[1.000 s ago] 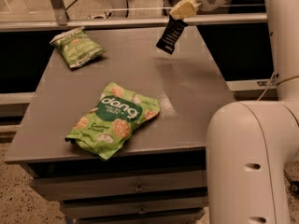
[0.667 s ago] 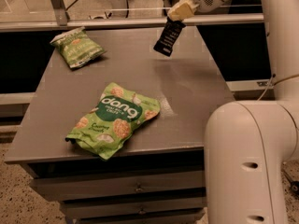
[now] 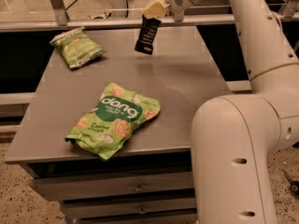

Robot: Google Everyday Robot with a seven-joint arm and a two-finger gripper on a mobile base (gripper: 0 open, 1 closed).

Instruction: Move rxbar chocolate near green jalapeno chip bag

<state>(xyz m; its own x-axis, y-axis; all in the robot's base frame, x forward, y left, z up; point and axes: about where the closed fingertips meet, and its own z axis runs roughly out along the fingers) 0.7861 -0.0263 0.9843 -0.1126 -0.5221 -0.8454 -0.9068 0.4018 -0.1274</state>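
The gripper hangs over the counter's far edge, jaws clenched on the top end of the rxbar, which dangles clear of the surface. The jalapeno bag lies at the far left corner. The dang bag lies near the front edge.

High view beside the arm, facing down over table, end effector above far edge.
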